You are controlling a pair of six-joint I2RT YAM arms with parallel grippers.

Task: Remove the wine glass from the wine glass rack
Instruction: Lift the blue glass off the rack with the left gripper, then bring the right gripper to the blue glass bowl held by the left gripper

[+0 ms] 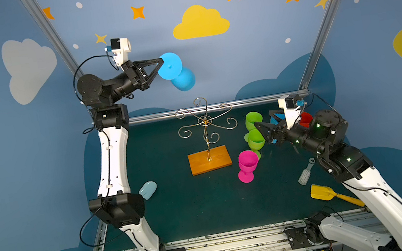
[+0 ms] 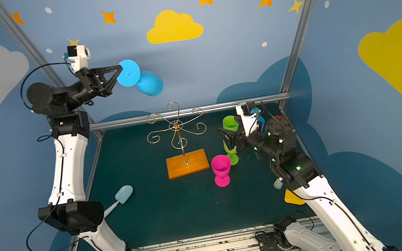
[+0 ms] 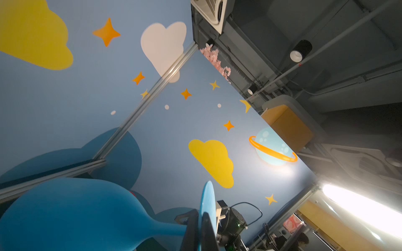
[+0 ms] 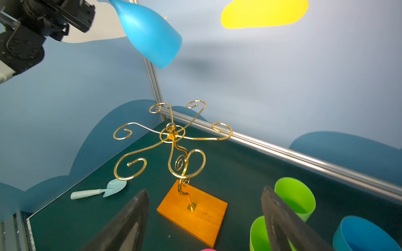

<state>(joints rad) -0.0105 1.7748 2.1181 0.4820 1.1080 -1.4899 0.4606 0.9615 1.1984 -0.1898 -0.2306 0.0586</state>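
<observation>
A: Wine glass [image 1: 182,78], where?
B: High above the wine glass rack [image 1: 205,124], clear of every curl. Left claw [image 1: 162,61] is clamped on the rim of its foot.
A: Axis?
B: Stem runs crosswise to that claw's fingers, bowl off to the side and tilted down toward the rack.
A: Right claw [image 1: 262,121]?
B: Jaws wide, nothing in them, low beside the rack by the green glasses [image 1: 252,119]. Left arm owns it. My guess is it needs a spot on the table [image 1: 181,212] beside the rack.
</observation>
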